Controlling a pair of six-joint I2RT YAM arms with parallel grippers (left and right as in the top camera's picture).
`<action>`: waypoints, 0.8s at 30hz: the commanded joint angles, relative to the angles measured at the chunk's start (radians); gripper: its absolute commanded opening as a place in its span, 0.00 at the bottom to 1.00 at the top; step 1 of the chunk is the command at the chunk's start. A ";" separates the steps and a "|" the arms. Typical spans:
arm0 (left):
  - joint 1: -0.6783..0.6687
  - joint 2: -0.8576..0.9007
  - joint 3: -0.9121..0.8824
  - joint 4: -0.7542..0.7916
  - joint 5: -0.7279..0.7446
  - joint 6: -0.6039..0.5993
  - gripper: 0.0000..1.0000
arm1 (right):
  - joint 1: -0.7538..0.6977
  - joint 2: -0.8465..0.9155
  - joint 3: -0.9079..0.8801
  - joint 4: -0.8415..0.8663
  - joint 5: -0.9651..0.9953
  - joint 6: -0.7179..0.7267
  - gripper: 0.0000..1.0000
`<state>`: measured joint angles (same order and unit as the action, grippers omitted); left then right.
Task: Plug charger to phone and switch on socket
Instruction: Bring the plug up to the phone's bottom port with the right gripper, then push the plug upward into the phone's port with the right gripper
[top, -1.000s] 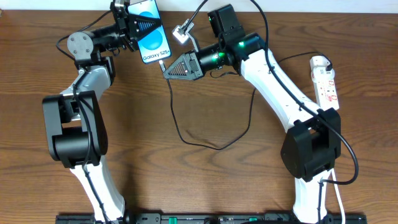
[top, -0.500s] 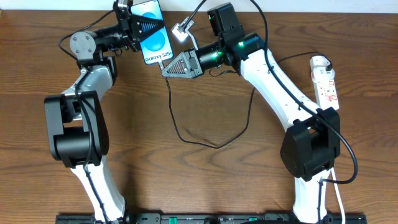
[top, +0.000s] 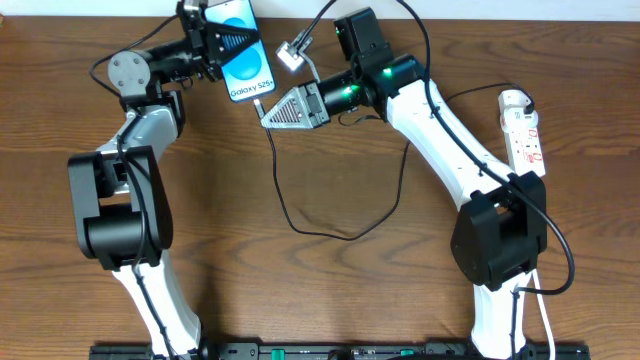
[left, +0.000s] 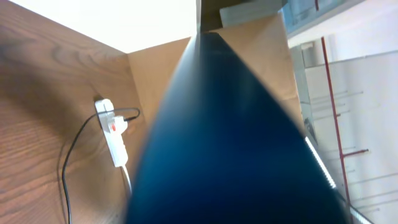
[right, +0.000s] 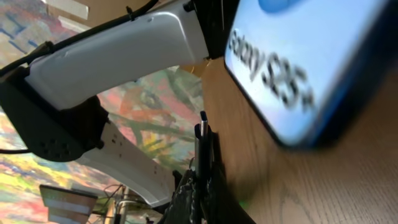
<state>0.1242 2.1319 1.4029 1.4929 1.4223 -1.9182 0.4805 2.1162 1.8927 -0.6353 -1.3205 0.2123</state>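
My left gripper (top: 232, 42) is shut on the phone (top: 250, 72) and holds it at the back of the table, bright blue "Galaxy S25+" screen facing up. In the left wrist view the phone (left: 236, 143) is a dark blue blur that hides the jaws. My right gripper (top: 266, 110) is shut on the plug end of the charger (top: 283, 195), just below the phone's lower edge. In the right wrist view the plug tip (right: 202, 124) sticks up between the fingers (right: 202, 165), a little apart from the phone's edge (right: 292, 62). The socket (top: 526, 135) lies at the far right.
The black cable sags in a loop (top: 345, 233) on the wood table between the arms and runs under the right arm to the socket. The socket with its red switch also shows in the left wrist view (left: 114, 140), with a black lead plugged in at its top.
The left gripper nudged the phone slightly right and then back. The right gripper with the plug has stayed nearly still just under the phone.
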 joint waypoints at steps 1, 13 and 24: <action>0.011 -0.023 0.015 0.017 -0.044 -0.014 0.08 | -0.023 0.011 -0.025 0.008 -0.049 -0.011 0.01; 0.007 -0.023 0.015 0.058 -0.062 -0.025 0.07 | -0.031 0.014 -0.044 0.071 -0.049 0.024 0.01; -0.023 -0.023 0.015 0.058 -0.023 -0.024 0.07 | -0.008 0.029 -0.052 0.098 -0.056 0.028 0.01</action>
<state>0.1207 2.1319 1.4029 1.5303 1.3865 -1.9404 0.4625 2.1208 1.8500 -0.5457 -1.3399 0.2306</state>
